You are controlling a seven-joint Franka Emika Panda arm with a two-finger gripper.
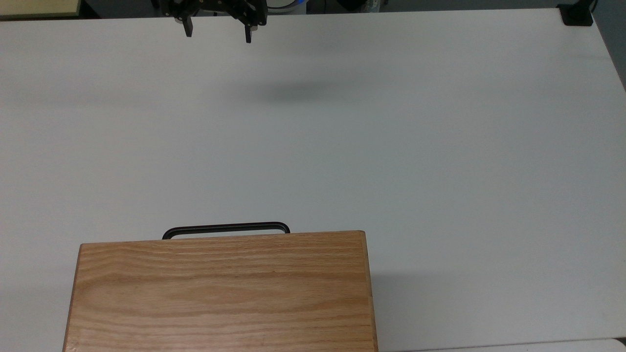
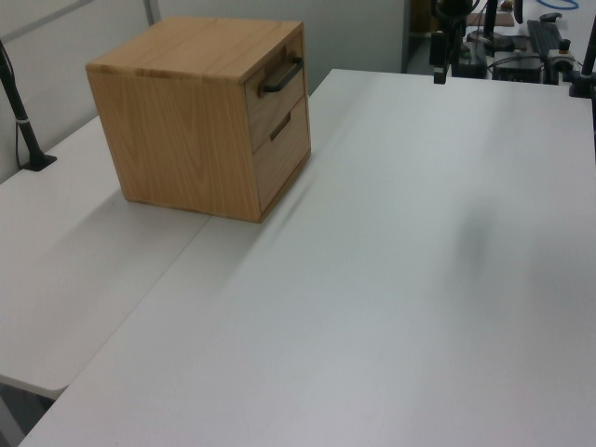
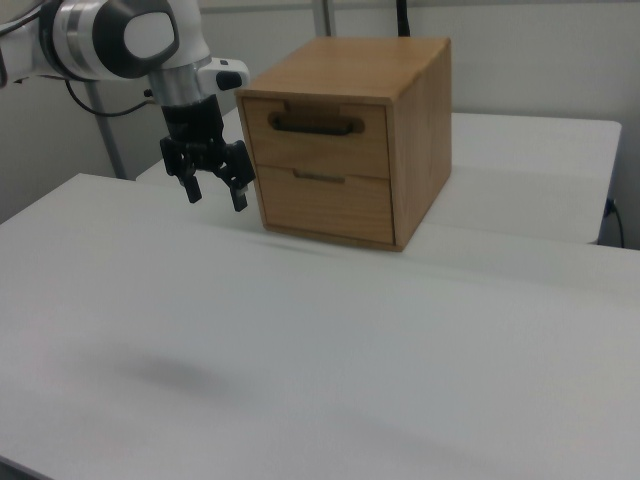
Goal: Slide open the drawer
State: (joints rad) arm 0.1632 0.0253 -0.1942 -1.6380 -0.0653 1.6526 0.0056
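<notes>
Your gripper hanging above the white table, fingers spread and holding nothing, the drawer flush in the oak cabinet well ahead of your fingertips, its black handle untouched

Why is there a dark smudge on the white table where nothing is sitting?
In the top view the soft grey patch is a blurry shadow on the table, probably from the arm, whose gripper hangs open above. In the right view a similar shadow lies on the near tabletop; the cabinet also shades the table beside it.
</notes>
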